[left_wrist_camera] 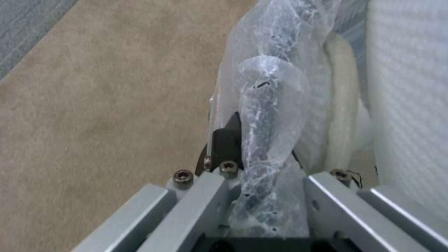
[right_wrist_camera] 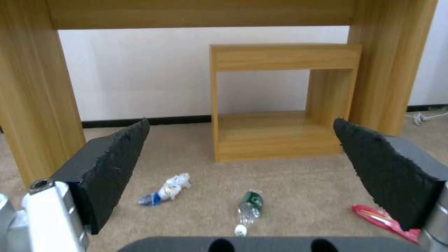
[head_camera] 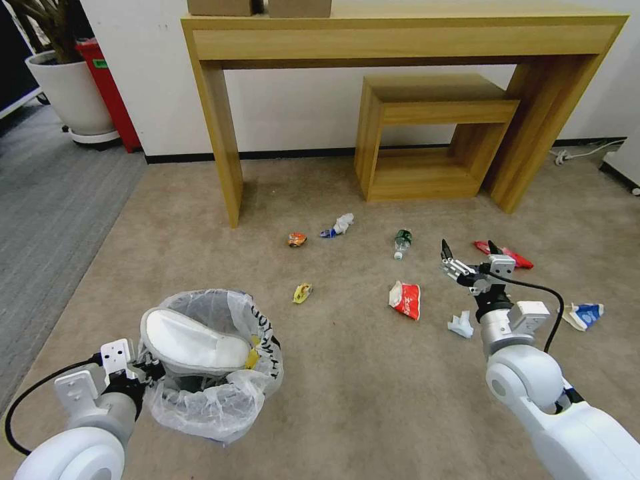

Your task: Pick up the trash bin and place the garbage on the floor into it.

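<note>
The trash bin point(head_camera: 220, 393), lined with a crinkly bag point(left_wrist_camera: 268, 115), is at the lower left with a white slipper point(head_camera: 193, 343) inside. My left gripper point(head_camera: 141, 370) is shut on its bagged rim. My right gripper point(head_camera: 467, 255) hangs open over the carpet with nothing between its fingers point(right_wrist_camera: 112, 171). Just beyond it lies a red wrapper point(head_camera: 510, 257). A green-label bottle point(head_camera: 402, 242), a red-white packet point(head_camera: 406, 299), a white scrap point(head_camera: 461, 325), a blue-white carton point(head_camera: 583, 315), yellow point(head_camera: 302, 293) and orange point(head_camera: 297, 239) wrappers and a tissue point(head_camera: 340, 225) lie scattered.
A tall wooden console table point(head_camera: 213, 133) stands against the wall, with a small wooden shelf point(head_camera: 427, 133) under it. A potted plant point(head_camera: 70, 93) and a red box point(head_camera: 110, 87) are at the far left by grey ribbed carpet point(head_camera: 47, 200). A cable point(head_camera: 587, 152) lies far right.
</note>
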`<state>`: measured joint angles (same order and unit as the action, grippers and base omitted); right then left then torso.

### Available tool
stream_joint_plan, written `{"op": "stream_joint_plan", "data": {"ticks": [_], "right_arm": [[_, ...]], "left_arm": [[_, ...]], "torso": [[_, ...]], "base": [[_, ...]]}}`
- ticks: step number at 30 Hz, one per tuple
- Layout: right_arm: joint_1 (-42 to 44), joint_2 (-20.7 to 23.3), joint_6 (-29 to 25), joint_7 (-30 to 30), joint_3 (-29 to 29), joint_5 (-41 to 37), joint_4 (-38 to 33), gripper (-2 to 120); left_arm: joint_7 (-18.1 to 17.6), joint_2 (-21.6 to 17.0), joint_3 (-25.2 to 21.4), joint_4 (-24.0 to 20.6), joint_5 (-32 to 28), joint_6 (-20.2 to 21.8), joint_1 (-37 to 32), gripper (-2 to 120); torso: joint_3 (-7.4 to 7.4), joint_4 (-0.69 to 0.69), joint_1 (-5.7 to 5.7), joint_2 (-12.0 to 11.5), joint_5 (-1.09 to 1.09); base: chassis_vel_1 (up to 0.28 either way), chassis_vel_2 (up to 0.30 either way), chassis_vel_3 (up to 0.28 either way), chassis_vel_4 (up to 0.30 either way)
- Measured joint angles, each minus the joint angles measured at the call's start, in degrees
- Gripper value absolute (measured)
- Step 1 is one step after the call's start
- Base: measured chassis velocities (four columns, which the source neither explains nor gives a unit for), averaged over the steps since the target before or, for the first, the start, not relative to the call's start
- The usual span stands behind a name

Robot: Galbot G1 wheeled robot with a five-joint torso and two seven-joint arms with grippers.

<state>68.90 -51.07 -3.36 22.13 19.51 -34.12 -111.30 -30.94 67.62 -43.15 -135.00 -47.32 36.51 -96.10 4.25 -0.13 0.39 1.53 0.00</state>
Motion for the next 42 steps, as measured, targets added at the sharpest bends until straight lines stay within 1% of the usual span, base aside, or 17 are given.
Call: {"op": "stream_joint_plan", "data": {"ticks": [6,12,19,25,31,42], "right_arm": [[-0.86,-0.17,0.43,1.05,-0.64,-0.33,0.12,100],[-1.73,-0.36,0.64,1.6,-0.9,-0.17,0.42,100],[-2.1,-0.86,-0.49,1.78,-1.32,0.49,0.91,100],[-1.91,-0.95,-0.45,2.04,-0.73,0.87,1.09,100],[-2.0,-1.14,-0.47,2.11,-0.88,1.29,1.35,95],[-2.36,-1.11,-0.78,1.85,-1.34,1.42,1.77,93]], "left_arm": [[0.1,0.03,-0.09,-0.01,0.09,-0.02,-0.12,1],[0.22,0.23,0.08,0.05,0.41,-0.1,-0.01,1],[0.39,0.28,0.39,0.48,0.67,-0.2,0.38,1],[0.62,0.7,0.86,0.69,1.16,-0.37,0.42,1],[0.77,0.77,0.99,0.82,1.33,-0.48,0.49,1],[0.78,0.66,0.9,1.06,1.3,-0.58,0.65,1]], "torso": [[0.01,0.01,0.01,0.0,0.0],[-0.01,0.0,0.0,0.0,0.0],[-0.01,0.0,0.0,0.0,0.0],[-0.01,0.0,0.0,0.0,0.0],[-0.01,0.0,0.0,0.0,0.0],[-0.01,0.01,0.0,0.0,-0.01]], "base": [[-0.09,0.098,0.083,-0.084],[-0.01,-0.001,0.002,-0.006],[0.0,0.0,0.0,0.0],[0.0,0.0,0.0,0.0],[0.0,0.0,0.0,0.0],[0.105,0.1,-0.086,-0.095]]}}
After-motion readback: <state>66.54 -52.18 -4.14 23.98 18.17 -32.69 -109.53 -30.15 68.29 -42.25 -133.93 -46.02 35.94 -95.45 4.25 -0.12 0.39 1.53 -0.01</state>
